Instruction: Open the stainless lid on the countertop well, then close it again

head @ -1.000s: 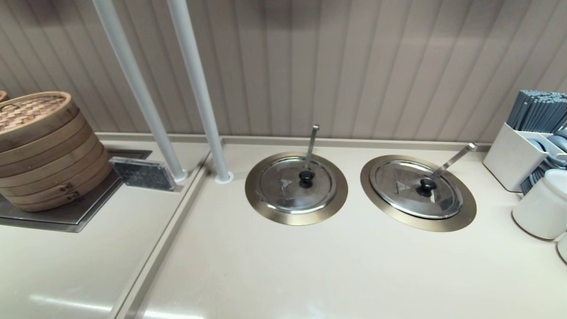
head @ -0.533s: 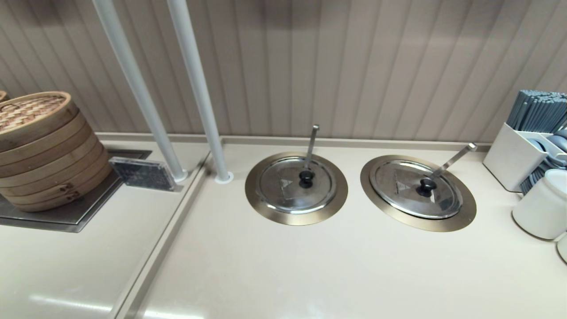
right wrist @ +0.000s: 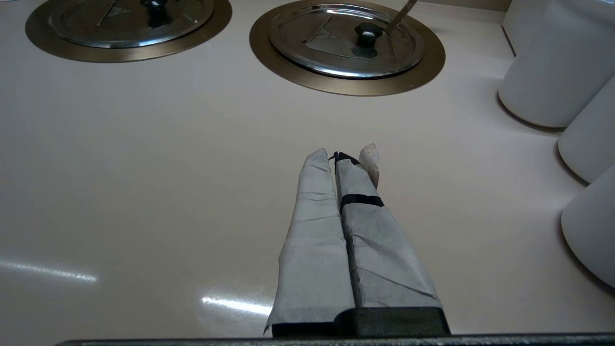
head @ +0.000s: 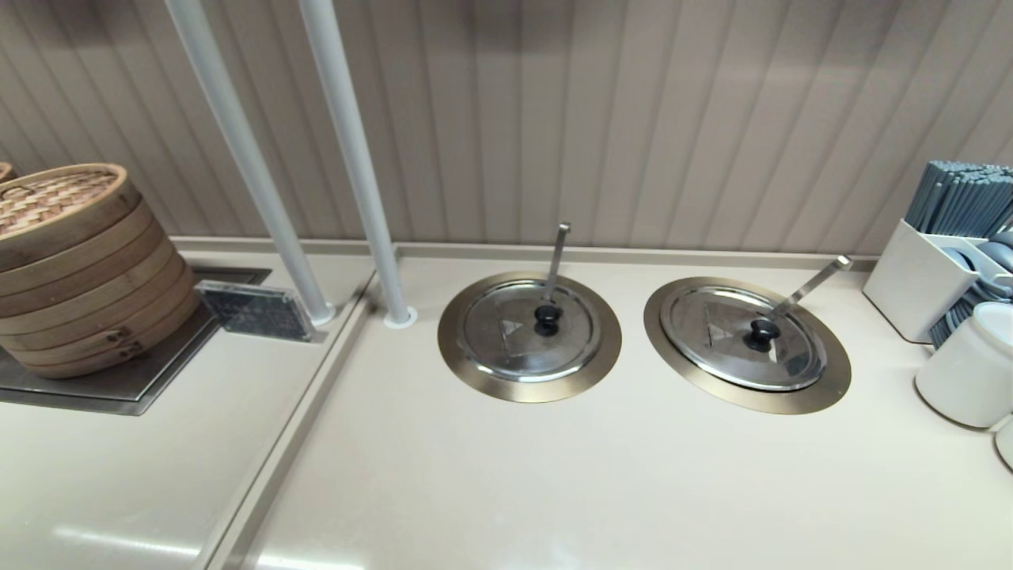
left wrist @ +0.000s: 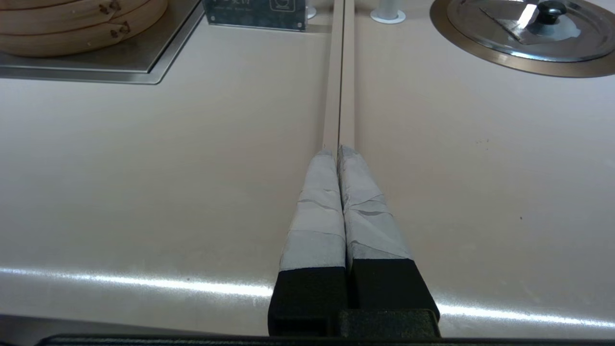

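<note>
The stainless lid (head: 744, 336) lies flat on the countertop well (head: 823, 391), right of the second lidded well (head: 529, 336). My right gripper (right wrist: 343, 154) and left gripper (left wrist: 336, 151) are clenched, empty, well short of it.

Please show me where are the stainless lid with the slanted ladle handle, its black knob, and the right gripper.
stainless lid (head: 716, 348): head view, bare steel left of knob.
black knob (head: 762, 333): head view, its top.
right gripper (right wrist: 342, 156): right wrist view, between fingertips.
</note>
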